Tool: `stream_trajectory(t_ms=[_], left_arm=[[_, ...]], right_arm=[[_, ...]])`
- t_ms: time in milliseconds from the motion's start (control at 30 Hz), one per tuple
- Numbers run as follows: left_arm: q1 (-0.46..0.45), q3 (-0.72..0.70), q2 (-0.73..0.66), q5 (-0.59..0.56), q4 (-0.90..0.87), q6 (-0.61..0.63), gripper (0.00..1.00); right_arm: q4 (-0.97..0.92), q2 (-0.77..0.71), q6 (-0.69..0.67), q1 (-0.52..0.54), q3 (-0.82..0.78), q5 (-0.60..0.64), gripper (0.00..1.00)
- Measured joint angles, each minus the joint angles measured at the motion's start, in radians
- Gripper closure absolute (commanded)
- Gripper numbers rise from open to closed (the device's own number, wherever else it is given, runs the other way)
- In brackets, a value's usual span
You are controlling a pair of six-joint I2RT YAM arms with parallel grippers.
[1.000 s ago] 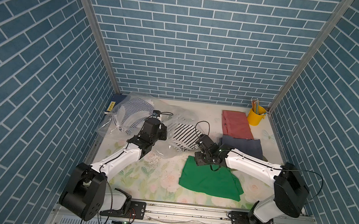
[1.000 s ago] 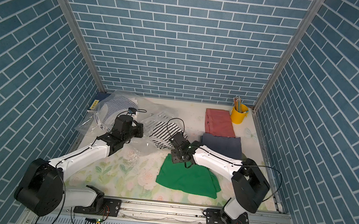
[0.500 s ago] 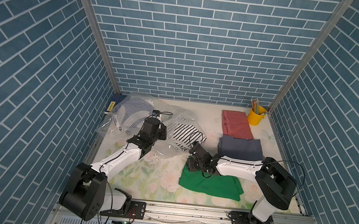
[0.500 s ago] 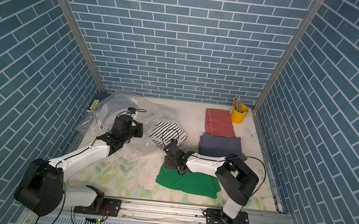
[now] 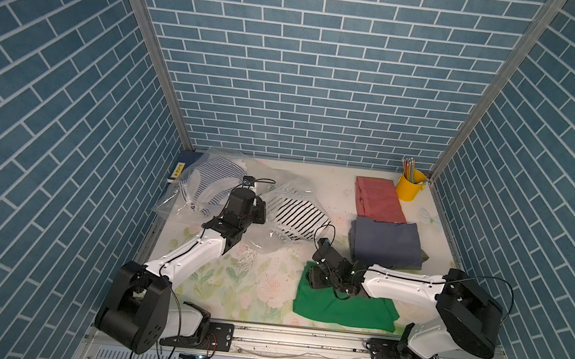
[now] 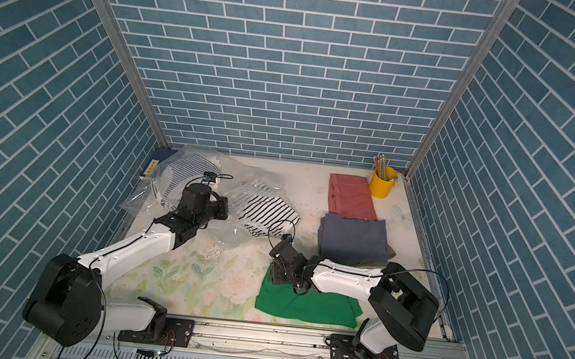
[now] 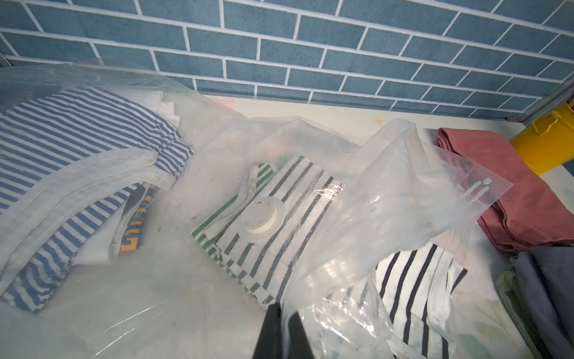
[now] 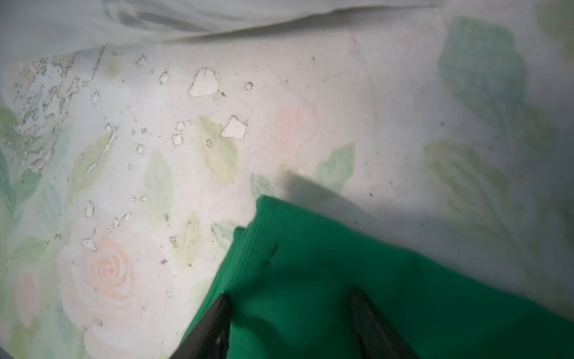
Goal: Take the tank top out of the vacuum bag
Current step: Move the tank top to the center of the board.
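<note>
The green ribbed tank top (image 5: 338,306) (image 6: 302,305) lies flat on the flowered table at the front right, outside the bag. My right gripper (image 5: 312,279) (image 6: 274,273) hovers low over its far left corner. In the right wrist view its jaws (image 8: 291,293) stand wide apart, open, with the green cloth (image 8: 341,264) beneath them. The clear vacuum bag (image 5: 288,191) (image 7: 388,186) lies crumpled at the middle left, its white valve (image 7: 264,219) facing up. My left gripper (image 5: 261,216) (image 7: 284,307) is shut on a fold of the bag's plastic.
A black-and-white striped garment (image 5: 296,217) (image 7: 403,279) lies half in the bag's mouth. A second bag with blue-striped clothes (image 5: 205,182) sits at the back left. Folded red (image 5: 378,199) and navy (image 5: 385,241) cloths and a yellow pencil cup (image 5: 411,186) stand on the right.
My right gripper has drawn back toward the front with its jaws closing a little. The green cloth has slid a little toward the front right. The left arm has stayed put.
</note>
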Motion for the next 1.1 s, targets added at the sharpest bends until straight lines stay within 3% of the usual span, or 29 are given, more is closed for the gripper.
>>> stream_trajectory(t_ms=[200, 467, 800, 933, 1100], left_arm=[[0.008, 0.000, 0.000, 0.001, 0.000, 0.000, 1.00], [0.013, 0.000, 0.000, 0.004, 0.000, 0.000, 1.00], [0.014, 0.000, 0.000, 0.004, 0.000, 0.000, 1.00], [0.017, 0.000, 0.000, 0.004, 0.000, 0.000, 1.00], [0.020, 0.000, 0.000, 0.003, 0.000, 0.000, 1.00]], right_arm=[[-0.069, -0.073, 0.076, 0.000, -0.031, 0.008, 0.49], [-0.048, -0.078, 0.122, -0.012, -0.095, -0.003, 0.50], [-0.207, -0.216, 0.116, -0.130, -0.135, 0.034, 0.50], [-0.222, -0.332, 0.138, -0.131, -0.142, 0.052, 0.40], [-0.281, -0.460, 0.307, -0.131, -0.181, 0.089, 0.22]])
